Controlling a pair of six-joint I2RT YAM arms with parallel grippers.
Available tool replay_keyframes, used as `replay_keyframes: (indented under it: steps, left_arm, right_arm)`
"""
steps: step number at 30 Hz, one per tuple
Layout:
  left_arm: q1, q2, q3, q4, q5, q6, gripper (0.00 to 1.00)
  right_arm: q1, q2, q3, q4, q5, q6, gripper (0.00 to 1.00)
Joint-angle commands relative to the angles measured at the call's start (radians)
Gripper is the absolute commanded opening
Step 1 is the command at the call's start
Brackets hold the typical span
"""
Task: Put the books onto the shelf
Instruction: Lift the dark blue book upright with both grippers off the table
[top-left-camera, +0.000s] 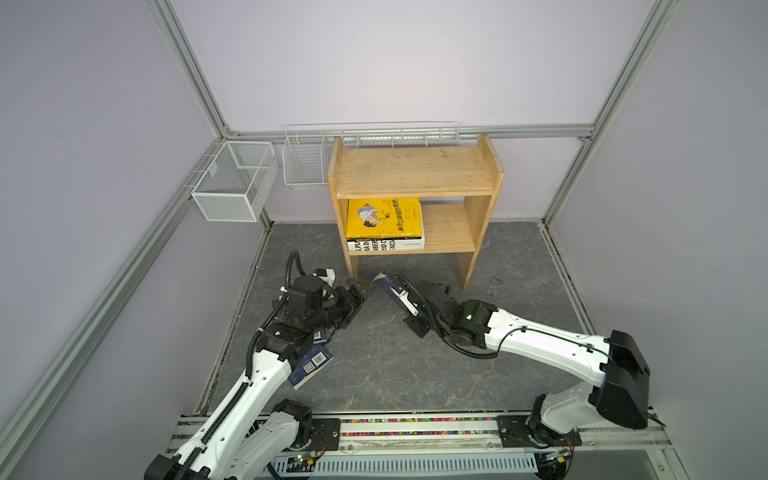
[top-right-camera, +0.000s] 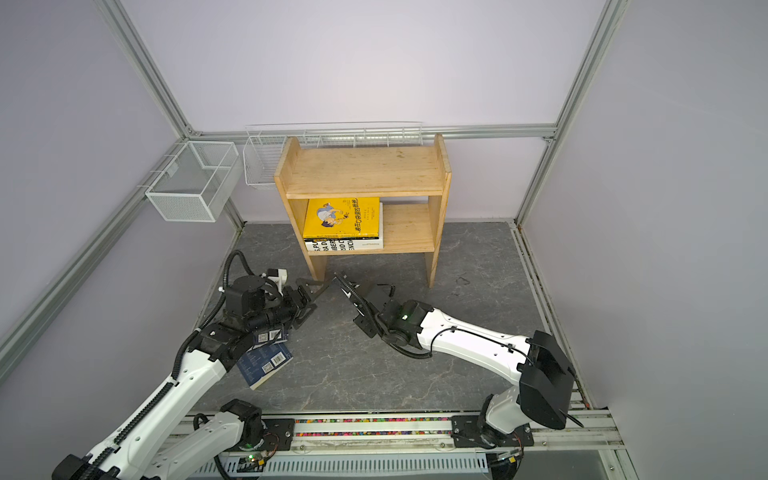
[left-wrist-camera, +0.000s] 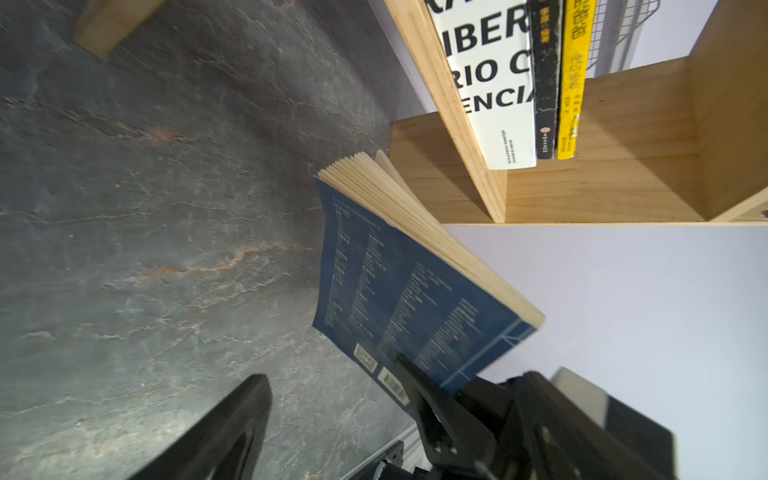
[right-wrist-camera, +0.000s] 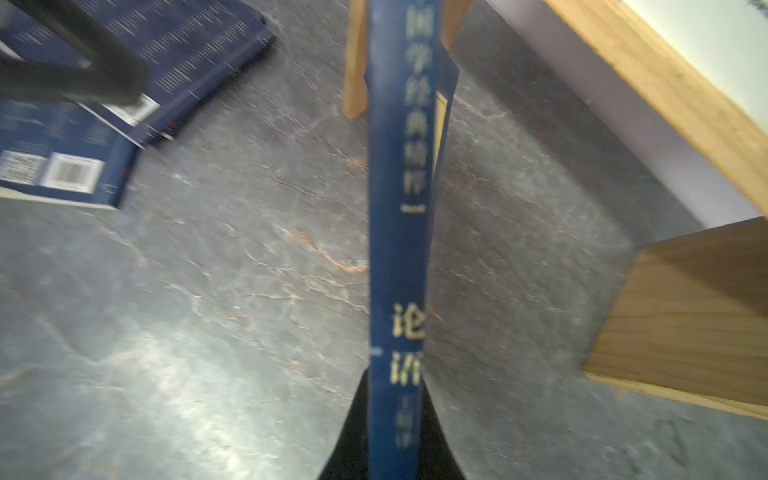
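My right gripper (right-wrist-camera: 395, 436) is shut on the spine end of a navy book (right-wrist-camera: 397, 249), holding it off the floor by the pine shelf's (top-left-camera: 415, 170) left leg. In both top views this book (top-left-camera: 384, 286) (top-right-camera: 343, 284) hangs between the two grippers. My left gripper (left-wrist-camera: 328, 368) (top-left-camera: 359, 297) is open, its fingers clear of the book. A white book (left-wrist-camera: 490, 83), a black book (left-wrist-camera: 546, 83) and a yellow book (top-left-camera: 384, 218) are stacked on the lower tier. Two more navy books (top-left-camera: 311, 365) (right-wrist-camera: 124, 83) lie on the floor under my left arm.
The shelf's top tier (top-right-camera: 365, 170) holds nothing. A white mesh basket (top-left-camera: 232, 180) hangs on the left wall and a wire basket (top-left-camera: 305, 160) behind the shelf. The shelf's right leg (right-wrist-camera: 685, 316) stands close to the right arm. Grey stone floor (top-left-camera: 415, 365) spreads in front.
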Motion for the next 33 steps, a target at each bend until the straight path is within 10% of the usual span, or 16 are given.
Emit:
replay_keyframes:
  steps: [1, 18, 28, 33]
  left_arm:
    - [0.002, 0.018, 0.015, 0.046, 0.066, -0.053, 0.94]
    - [0.060, 0.162, -0.024, 0.033, 0.191, -0.054, 0.73]
    - [0.089, 0.196, -0.004, -0.088, 0.167, 0.074, 0.24]
    - [0.108, 0.179, -0.009, -0.084, 0.171, 0.088, 0.00]
  right_arm:
    - [0.027, -0.001, -0.024, 0.040, 0.149, -0.161, 0.07]
    - [0.182, 0.100, -0.042, 0.204, 0.341, -0.400, 0.07]
    - [0.250, 0.154, -0.053, 0.327, 0.385, -0.505, 0.10]
    - [0.275, 0.166, -0.057, 0.351, 0.403, -0.486, 0.33]
